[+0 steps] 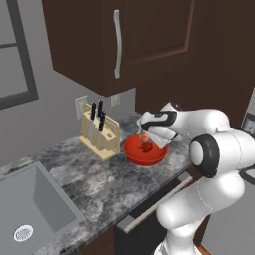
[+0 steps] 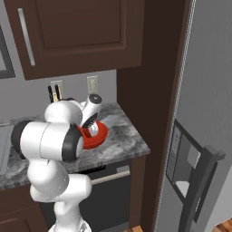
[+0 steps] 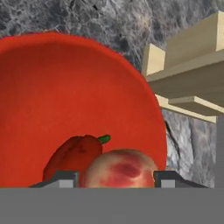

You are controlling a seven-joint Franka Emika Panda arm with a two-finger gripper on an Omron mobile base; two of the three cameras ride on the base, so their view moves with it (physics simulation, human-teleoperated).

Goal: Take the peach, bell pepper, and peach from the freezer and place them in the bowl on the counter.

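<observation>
Red bowl (image 3: 65,87): 1 | peach (image 3: 120,168): 1 | bell pepper (image 3: 72,157): 1

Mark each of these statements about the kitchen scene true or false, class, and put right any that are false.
1. The bell pepper lies inside the red bowl. True.
2. A peach sits between the fingertips of the gripper, over the bowl. True.
3. The bowl stands in the sink. False: it stands on the marbled counter, beside the wooden knife block.
4. The knife block is empty. False: dark-handled knives stick out of it.
5. The fridge door stands wide open. False: the grey door seen in the right base view is closed.
</observation>
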